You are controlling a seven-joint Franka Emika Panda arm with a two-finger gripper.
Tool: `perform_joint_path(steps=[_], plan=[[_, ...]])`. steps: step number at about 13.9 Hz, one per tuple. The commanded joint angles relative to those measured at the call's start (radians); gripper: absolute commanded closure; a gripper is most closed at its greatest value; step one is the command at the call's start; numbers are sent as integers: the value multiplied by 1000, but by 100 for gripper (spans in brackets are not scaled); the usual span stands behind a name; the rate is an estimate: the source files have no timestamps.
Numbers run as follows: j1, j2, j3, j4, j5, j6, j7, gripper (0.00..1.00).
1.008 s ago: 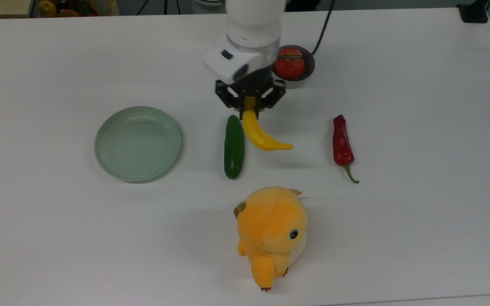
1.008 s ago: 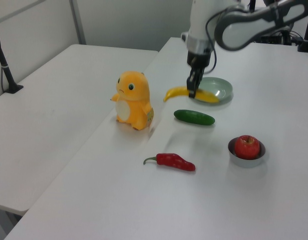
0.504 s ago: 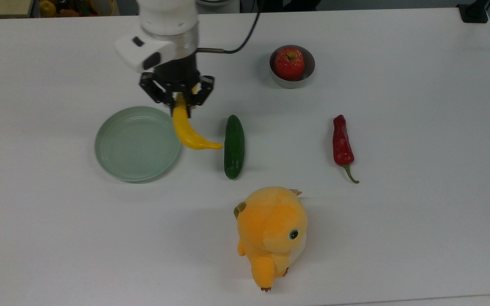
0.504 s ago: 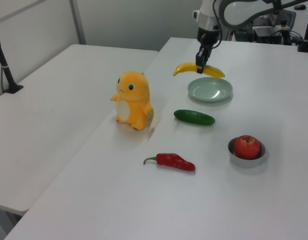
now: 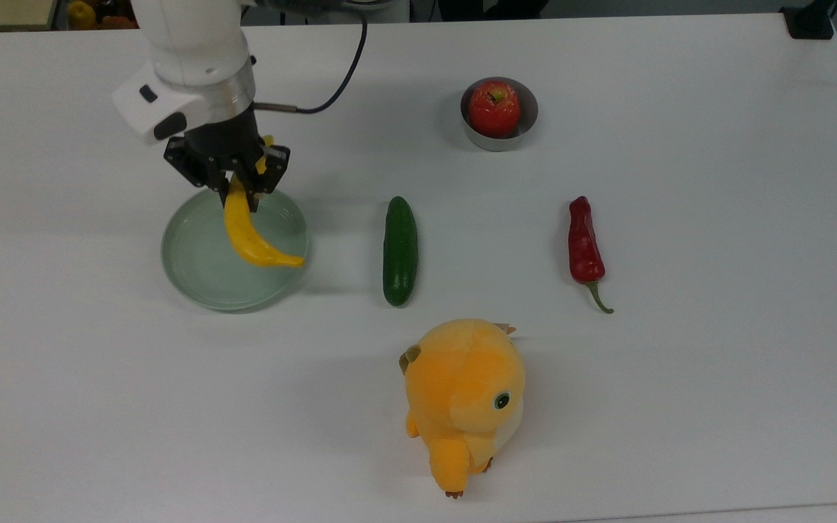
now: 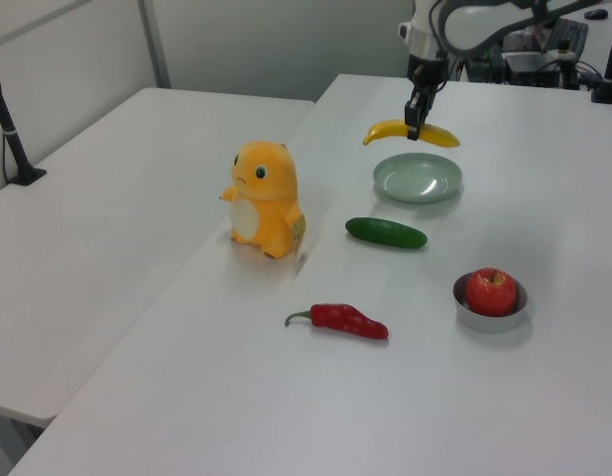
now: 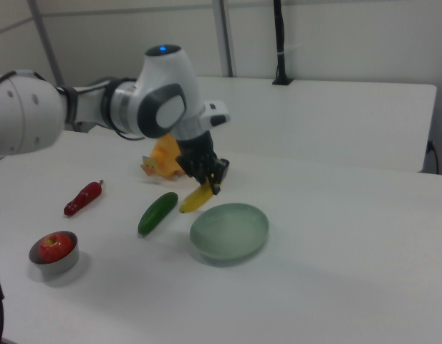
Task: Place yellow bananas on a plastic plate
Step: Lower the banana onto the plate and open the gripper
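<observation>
The yellow banana (image 5: 253, 236) hangs in the air over the pale mint-green plate (image 5: 197, 269), with my gripper (image 5: 240, 190) shut around its middle. In the left view the banana (image 6: 412, 133) floats clearly above the plate (image 6: 418, 178), held level by the gripper (image 6: 414, 129). From the right view, the banana (image 7: 198, 198) points down and to the right view's left from the gripper (image 7: 210, 185), next to the plate (image 7: 229, 230).
A dark green cucumber (image 5: 399, 250) lies to the top view's right of the plate. Further right a red chilli (image 5: 584, 245) lies. A red apple (image 5: 494, 108) sits in a small metal bowl (image 5: 527, 129). An orange plush toy (image 5: 463, 398) stands near the front edge.
The arm has carried the banana to the top view's left, from beside the cucumber to over the plate. It stays lifted and gripped.
</observation>
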Motion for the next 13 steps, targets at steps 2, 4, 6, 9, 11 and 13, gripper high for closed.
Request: perform_joint_path(steps=[2,4,6,9,11,13], plan=[[-31,79,-1,-9,-17,107,-13,90],[-31,110,-2,-9,-18,129,-8,84],[-37,125,-2,-9,-17,146,1,66],[-41,131,-2,-9,-14,150,27,32],[-41,131,-2,-7,-15,150,50,17],[-43,128,-2,-6,-15,147,62,0]])
